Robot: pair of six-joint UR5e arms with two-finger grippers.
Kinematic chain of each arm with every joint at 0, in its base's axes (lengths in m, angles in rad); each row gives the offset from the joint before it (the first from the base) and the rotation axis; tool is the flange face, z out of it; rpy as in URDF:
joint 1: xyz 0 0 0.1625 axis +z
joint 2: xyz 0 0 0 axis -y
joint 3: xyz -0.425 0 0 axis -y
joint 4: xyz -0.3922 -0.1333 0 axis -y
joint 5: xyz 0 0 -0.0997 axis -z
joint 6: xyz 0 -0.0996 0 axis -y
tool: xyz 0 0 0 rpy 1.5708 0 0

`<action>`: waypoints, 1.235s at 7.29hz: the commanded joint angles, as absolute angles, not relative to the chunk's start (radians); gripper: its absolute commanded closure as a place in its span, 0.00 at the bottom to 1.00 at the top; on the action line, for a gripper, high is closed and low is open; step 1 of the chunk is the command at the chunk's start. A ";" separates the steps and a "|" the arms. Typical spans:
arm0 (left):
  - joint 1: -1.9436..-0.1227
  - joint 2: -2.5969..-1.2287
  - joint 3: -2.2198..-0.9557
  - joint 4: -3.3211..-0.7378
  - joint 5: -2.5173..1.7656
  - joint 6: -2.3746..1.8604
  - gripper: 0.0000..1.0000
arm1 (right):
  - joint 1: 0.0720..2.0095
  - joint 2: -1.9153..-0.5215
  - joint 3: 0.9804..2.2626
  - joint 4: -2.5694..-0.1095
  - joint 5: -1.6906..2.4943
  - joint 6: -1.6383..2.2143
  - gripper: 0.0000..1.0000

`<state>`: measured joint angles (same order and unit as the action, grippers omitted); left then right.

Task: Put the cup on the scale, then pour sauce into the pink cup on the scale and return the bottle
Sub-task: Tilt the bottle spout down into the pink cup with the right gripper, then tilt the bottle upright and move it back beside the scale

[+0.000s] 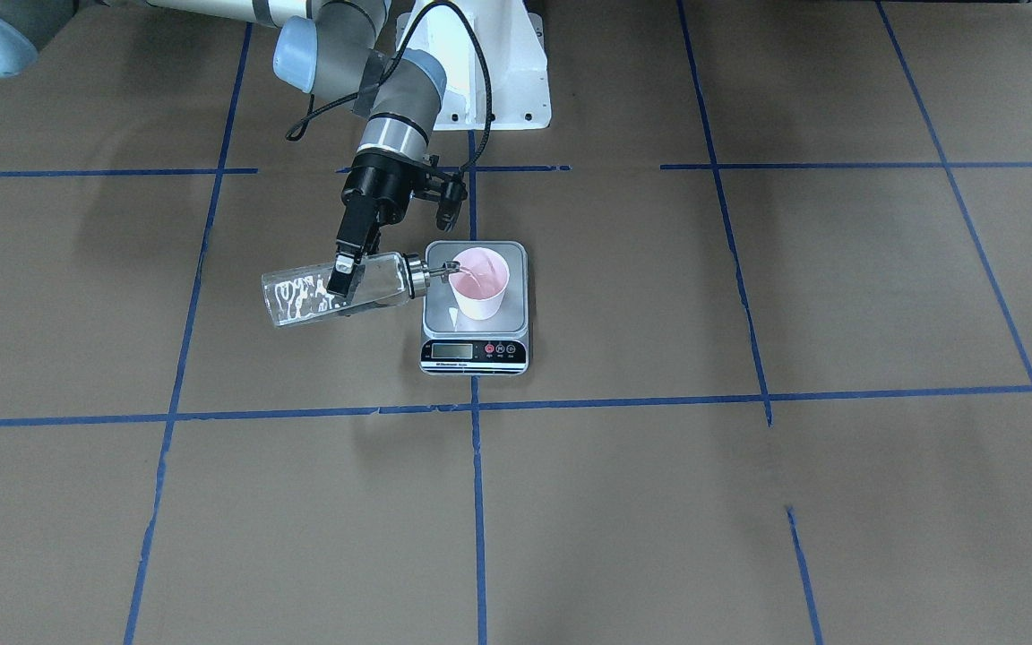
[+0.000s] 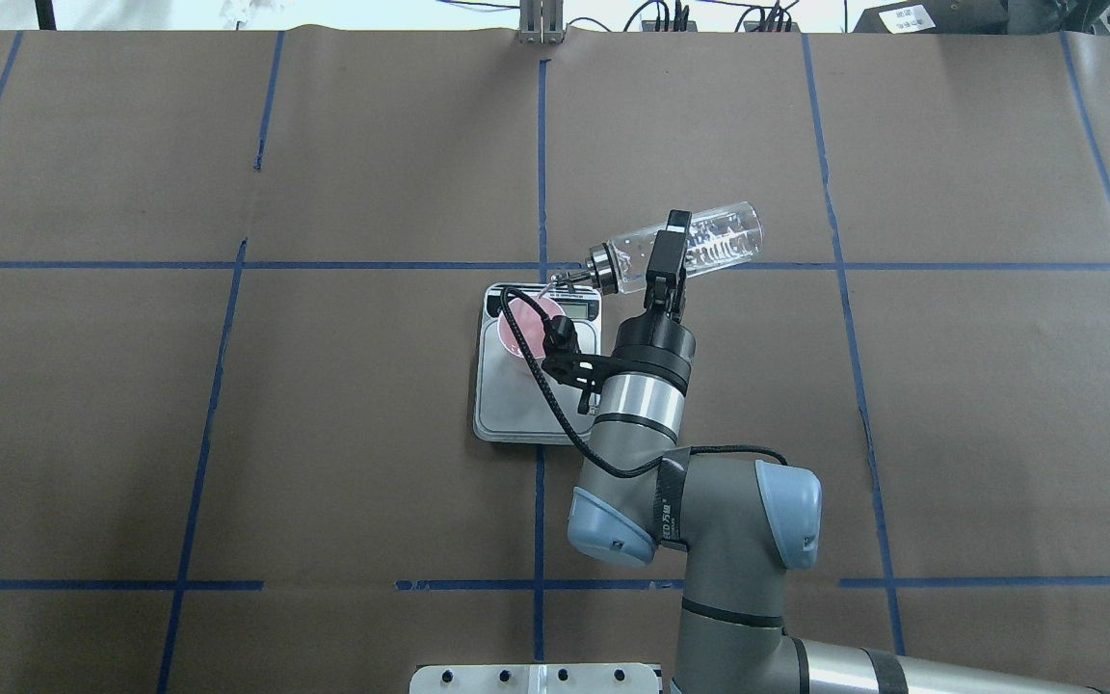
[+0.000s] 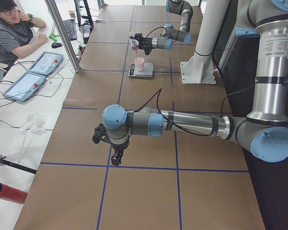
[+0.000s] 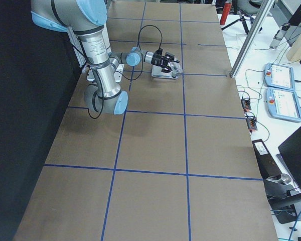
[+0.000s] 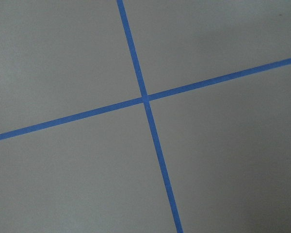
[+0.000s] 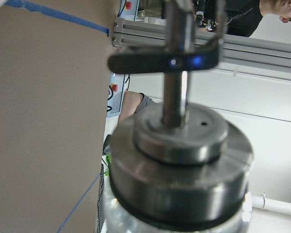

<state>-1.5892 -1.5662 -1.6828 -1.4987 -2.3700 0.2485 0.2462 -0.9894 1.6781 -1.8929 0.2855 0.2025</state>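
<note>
1. The bottle (image 1: 301, 300) is clamped, tipped, in the right end effector (image 1: 343, 276) beside the scale (image 1: 434, 315).
2. The cup (image 1: 480, 296) is seated on the scale.
3. Whether the left end effector (image 3: 116, 159) is apart cannot be told.

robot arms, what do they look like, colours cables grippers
The right arm and left arm are silver-grey tubes with pale blue round caps. The right gripper and left gripper are black, with slim black fingers. A black cable loops along the right arm.
</note>
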 commanded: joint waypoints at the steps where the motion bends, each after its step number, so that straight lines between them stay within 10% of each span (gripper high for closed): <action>1: -1.589 -1.566 -1.683 -1.499 -2.370 0.249 0.00 | 0.247 -0.989 1.678 -1.887 0.287 0.204 1.00; 9: -1.589 -1.566 -1.684 -1.503 -2.370 0.249 0.00 | 0.236 -1.089 1.677 -1.121 0.457 0.684 1.00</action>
